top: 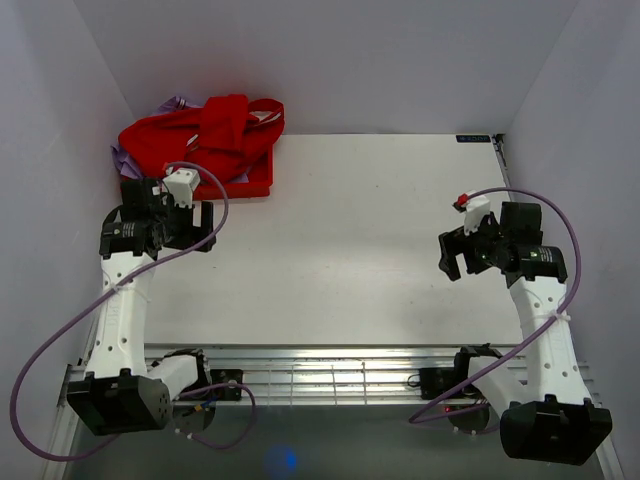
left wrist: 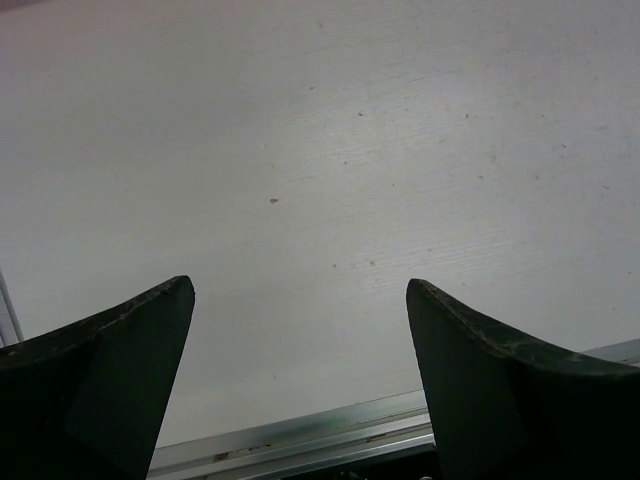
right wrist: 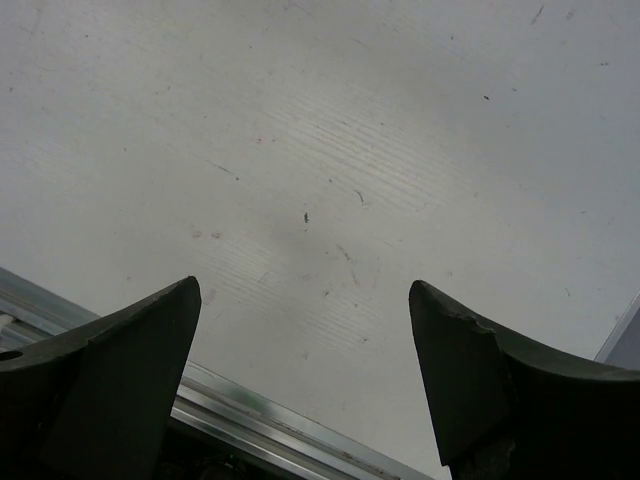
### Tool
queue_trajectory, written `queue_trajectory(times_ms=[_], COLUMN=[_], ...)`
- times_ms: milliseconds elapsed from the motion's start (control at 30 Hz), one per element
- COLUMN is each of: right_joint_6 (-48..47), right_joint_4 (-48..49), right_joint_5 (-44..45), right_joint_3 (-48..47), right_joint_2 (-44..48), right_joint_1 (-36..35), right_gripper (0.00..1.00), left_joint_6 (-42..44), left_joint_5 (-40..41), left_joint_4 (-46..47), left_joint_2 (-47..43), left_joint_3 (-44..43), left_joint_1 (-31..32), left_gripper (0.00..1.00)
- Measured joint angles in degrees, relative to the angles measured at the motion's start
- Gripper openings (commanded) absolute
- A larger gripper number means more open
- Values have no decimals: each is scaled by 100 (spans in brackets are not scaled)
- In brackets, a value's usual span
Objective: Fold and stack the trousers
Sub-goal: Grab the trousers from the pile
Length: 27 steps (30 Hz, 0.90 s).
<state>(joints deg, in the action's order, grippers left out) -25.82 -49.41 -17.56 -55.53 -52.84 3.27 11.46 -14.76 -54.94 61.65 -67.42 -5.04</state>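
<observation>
Red trousers (top: 205, 135) lie heaped in a red tray (top: 255, 185) at the table's far left corner, with a bit of lilac cloth (top: 125, 160) under them. My left gripper (top: 200, 228) hovers just in front of the tray, open and empty; the left wrist view (left wrist: 300, 290) shows only bare white table between its fingers. My right gripper (top: 452, 255) hovers over the right side of the table, open and empty; the right wrist view (right wrist: 305, 290) shows bare table too.
White walls close in the table on the left, back and right. A metal rail (top: 330, 375) runs along the near edge between the arm bases. A small dark label (top: 473, 138) sits at the far right corner.
</observation>
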Motion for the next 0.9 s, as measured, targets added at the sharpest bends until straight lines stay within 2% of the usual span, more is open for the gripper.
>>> queue_trajectory(times_ms=[100, 200, 500, 600, 733, 900], right_joint_6=[15, 31, 210, 293, 348, 422], right_joint_4=[4, 31, 275, 361, 494, 640], right_joint_5=[-103, -166, -407, -501, -595, -671], right_joint_3=[0, 0, 0, 2, 2, 9], right_joint_2=[-116, -232, -575, -719, -911, -1169], right_joint_1=[0, 0, 0, 0, -2, -2], right_gripper=[90, 90, 90, 90, 90, 90], left_joint_6=[168, 345, 608, 634, 706, 835], left_joint_5=[129, 236, 234, 179, 20, -339], left_joint_4=[9, 52, 461, 614, 850, 1488], left_joint_2=[341, 1130, 4304, 5250, 6039, 6207], left_joint_3=[-310, -1174, -4962, -5869, -6181, -5471], left_joint_1=[0, 2, 0, 0, 0, 4], left_gripper=[98, 98, 97, 97, 97, 98])
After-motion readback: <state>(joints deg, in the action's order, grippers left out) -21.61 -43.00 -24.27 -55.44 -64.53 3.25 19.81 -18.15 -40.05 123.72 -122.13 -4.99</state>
